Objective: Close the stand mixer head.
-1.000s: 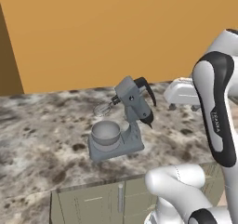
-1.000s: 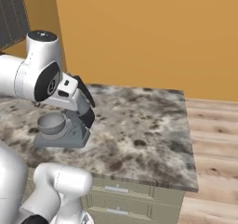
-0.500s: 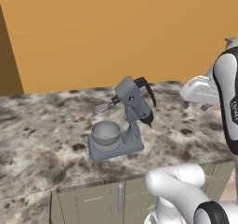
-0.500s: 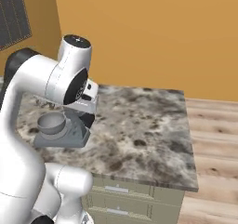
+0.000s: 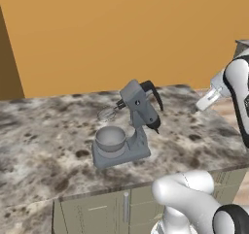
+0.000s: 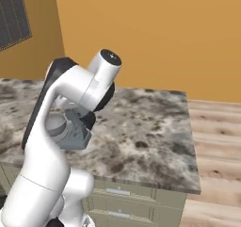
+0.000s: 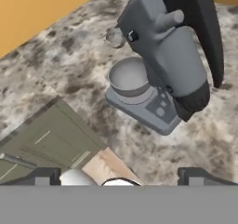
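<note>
Our gripper point(image 7: 119, 174) at six o'clock in hand view, jaws spread wide, holding nothing. Mixer head point(image 7: 169, 51) lies ahead toward one o'clock, tilted up over bowl point(image 7: 130, 76), long axis running eleven to five, on counter point(image 5: 48, 126).

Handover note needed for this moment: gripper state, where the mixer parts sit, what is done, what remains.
Gripper: fingertips set wide apart, nothing between them, looking at the mixer from a distance, touching nothing.
Stand mixer head: tilted up and back, whisk raised clear above the bowl.
Mixer stands on the granite counter, bowl seated on its grey base.
Done: nothing on the head yet; it is open.
Left: bring the gripper to the raised head and press it down until the whisk sits in the bowl.
</note>
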